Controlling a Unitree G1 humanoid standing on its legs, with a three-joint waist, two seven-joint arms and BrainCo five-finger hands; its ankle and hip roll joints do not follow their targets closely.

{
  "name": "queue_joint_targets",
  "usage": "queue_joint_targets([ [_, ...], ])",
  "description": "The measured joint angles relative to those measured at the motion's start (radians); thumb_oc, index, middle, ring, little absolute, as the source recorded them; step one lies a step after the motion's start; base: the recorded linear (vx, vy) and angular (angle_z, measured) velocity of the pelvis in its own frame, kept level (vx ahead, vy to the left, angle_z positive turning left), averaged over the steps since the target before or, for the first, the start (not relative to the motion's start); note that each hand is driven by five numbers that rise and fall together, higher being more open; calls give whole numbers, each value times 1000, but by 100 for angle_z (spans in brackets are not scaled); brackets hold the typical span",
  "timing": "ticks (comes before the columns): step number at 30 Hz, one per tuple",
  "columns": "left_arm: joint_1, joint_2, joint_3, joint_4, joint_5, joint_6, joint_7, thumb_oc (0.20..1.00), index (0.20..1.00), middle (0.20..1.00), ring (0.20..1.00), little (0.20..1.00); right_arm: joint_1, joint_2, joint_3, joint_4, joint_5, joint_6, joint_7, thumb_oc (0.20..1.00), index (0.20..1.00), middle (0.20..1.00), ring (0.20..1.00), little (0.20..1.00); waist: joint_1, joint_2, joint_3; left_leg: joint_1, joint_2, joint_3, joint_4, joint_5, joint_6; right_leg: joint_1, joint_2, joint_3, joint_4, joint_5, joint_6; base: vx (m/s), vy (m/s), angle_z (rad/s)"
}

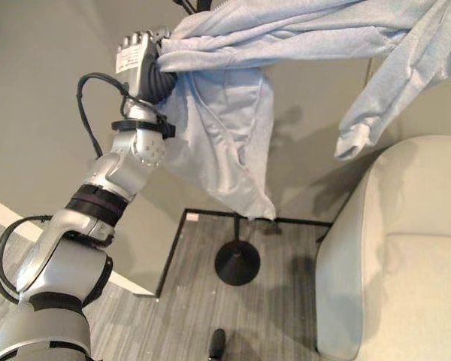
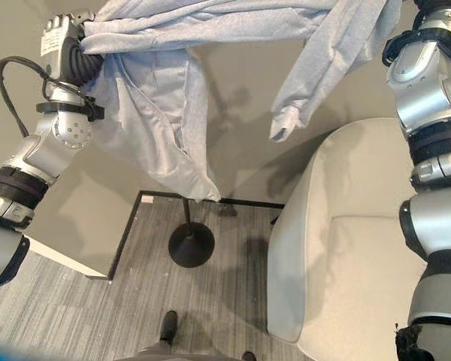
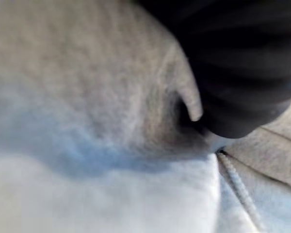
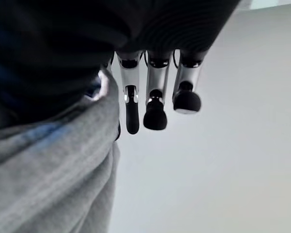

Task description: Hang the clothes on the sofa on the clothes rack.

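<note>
Room: one cream sofa [image 1: 398,248], grey floor.
Garment: one grey hoodie [image 1: 233,113] raised beside the sofa.
Left hand [image 1: 135,53]: grip hidden in cloth.
Right hand [image 4: 157,92]: gripping the hoodie.

L arm raised high, elbow bent, forearm near vertical; left hand [image 1: 139,53] up top, back of hand to the head cam, fingers hidden. R arm also raised, wrist at top right of the right eye view. Right hand [image 4: 155,73] pinches the hoodie, other three fingers slightly bent, tips free.
</note>
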Motion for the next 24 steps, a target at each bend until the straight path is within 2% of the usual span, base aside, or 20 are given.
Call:
queue_joint_targets([
  [3,-52,-25,-55,115,-40,-8,-2,200,200,200,200,200,-42,35,59,100,28,-6,25,200,200,200,200,200,21,-2,-8,-9,-3,-15,1,1,-1,-3,0,-9,0,-4,0,18,6,13],
  [7,-102,-96,-82,254,-91,-9,-12,200,200,200,200,200,-59,125,56,210,67,-6,30,200,200,200,200,200,38,-8,-23,-49,-15,-45,20,0,-2,-16,0,-30,0,-11,1,11,4,21],
  [9,-101,-109,-82,275,-91,-5,-24,200,200,200,200,200,-44,134,57,212,74,-6,37,200,200,200,200,200,51,-12,-28,-64,-15,-45,21,0,-1,-30,-1,-28,0,-11,1,-5,9,5],
  [13,-58,-121,-93,371,-93,-1,-44,200,200,200,200,200,47,238,26,213,84,-8,61,200,200,200,200,200,77,-30,-43,-91,-21,-45,23,3,-3,-55,-4,-26,1,-10,1,-17,15,2],
  [17,-7,-148,-93,365,-93,-2,-59,200,200,200,200,200,128,286,8,215,98,-5,73,200,200,200,200,200,88,-36,-47,-119,-19,-51,23,5,-2,-92,0,-24,32,-17,10,-35,20,7],
  [24,184,-221,-61,180,-131,-6,-56,200,200,200,200,200,295,375,-111,212,104,-20,62,200,200,200,200,200,94,-59,-44,-118,-37,-51,19,10,1,-97,-17,-20,50,-20,15,-32,11,3],
])
